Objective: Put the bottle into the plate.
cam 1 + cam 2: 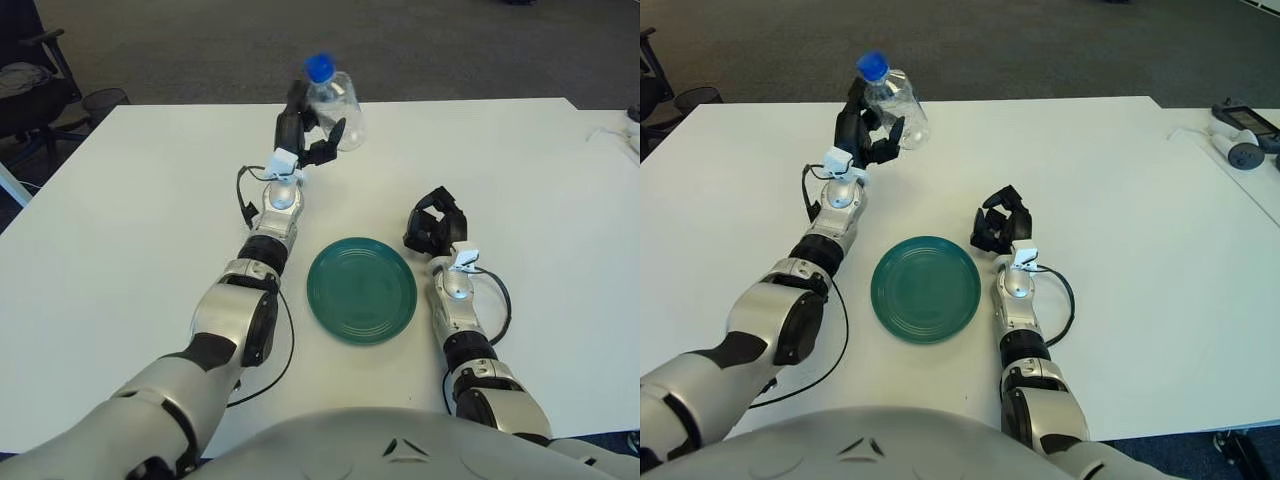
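So the big white table (120, 200) takes up pretty much the whole scene, with grey carpet behind it and a bit of a black office chair (30, 80) off the far left corner. On the far right edge of the table there are a couple of small grey and white gadgets (1240, 135), can't tell what they are exactly.

The robot's left arm is stretched way out over the table, and the left hand (305, 135) is up at the far side with its black fingers (335, 135) clamped on the bottle (335, 105). The bottle is clear plastic with a blue cap, tilted so the cap points up and a bit left. It looks lifted off the tabletop, held from the left side and underneath.

The green plate (361, 290) sits on the table near the robot's body, right between the two forearms. It's well apart from the bottle, which is further out and slightly left of it.

The right hand (435, 225) shows just to the right of the plate, fingers curled in together and holding nothing. A black cable loops off each wrist.
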Robot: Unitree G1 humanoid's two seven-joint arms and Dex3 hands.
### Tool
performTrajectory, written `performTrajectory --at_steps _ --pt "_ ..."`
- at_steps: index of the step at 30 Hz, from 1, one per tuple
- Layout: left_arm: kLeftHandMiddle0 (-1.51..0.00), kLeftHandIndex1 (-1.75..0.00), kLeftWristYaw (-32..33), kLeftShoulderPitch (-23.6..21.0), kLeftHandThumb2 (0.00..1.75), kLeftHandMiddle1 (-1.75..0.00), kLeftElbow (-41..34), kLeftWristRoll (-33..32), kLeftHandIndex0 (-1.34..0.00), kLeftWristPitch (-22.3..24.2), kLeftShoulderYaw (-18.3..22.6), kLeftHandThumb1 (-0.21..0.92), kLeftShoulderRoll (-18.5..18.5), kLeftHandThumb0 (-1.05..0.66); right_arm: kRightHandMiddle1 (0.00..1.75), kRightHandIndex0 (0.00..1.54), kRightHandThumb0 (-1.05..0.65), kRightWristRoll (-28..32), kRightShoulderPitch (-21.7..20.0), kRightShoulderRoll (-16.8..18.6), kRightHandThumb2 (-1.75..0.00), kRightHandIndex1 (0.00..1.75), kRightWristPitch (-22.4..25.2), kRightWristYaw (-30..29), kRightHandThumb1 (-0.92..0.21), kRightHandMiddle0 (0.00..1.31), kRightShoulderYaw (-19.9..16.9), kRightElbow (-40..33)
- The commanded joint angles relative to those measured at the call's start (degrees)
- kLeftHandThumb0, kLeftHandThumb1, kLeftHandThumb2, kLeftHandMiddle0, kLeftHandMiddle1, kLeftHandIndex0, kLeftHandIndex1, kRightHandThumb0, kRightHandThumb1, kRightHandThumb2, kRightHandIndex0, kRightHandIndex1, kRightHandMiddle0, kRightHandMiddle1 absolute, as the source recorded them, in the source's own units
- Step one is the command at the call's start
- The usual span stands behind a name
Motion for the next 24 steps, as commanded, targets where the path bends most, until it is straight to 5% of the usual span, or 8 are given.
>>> performTrajectory --at_steps 1,9,16,24 --pt "-1.21 -1.75 -3.2 5.5 0.94 -1.75 -6.3 2.0 -0.95 -1.9 -2.8 0.56 2.2 -0.28 1.75 1.16 -0.47 2.6 6.5 2.5 -1.34 1.75 1.6 0.2 -0.3 0.62 -1.0 7.9" --pt "-1.24 -1.75 -12.1 12.0 0.85 -1.75 -16.9 1.8 -0.98 -3.0 -7.0 0.61 6.9 -0.36 1.75 1.17 -0.47 2.0 6.4 3.1 -1.33 1.75 2.0 -0.8 -0.3 0.62 -0.8 7.5" --pt "-1.23 -1.75 -19.6 13.4 0.83 -1.75 -19.8 -1.4 -0.97 -6.0 -9.0 0.62 10.2 -0.35 1.75 1.18 -0.47 1.9 6.3 3.2 -1.32 1.75 2.2 -0.8 -0.31 0.61 -0.6 7.5" --pt "-1.19 -1.75 -26.7 16.4 0.93 -1.75 -26.4 -5.1 -0.95 -6.1 -10.8 0.55 14.1 -0.27 1.75 1.17 -0.46 1.8 6.1 3.3 -1.29 1.75 2.7 -1.1 -0.33 0.59 -0.4 7.4"
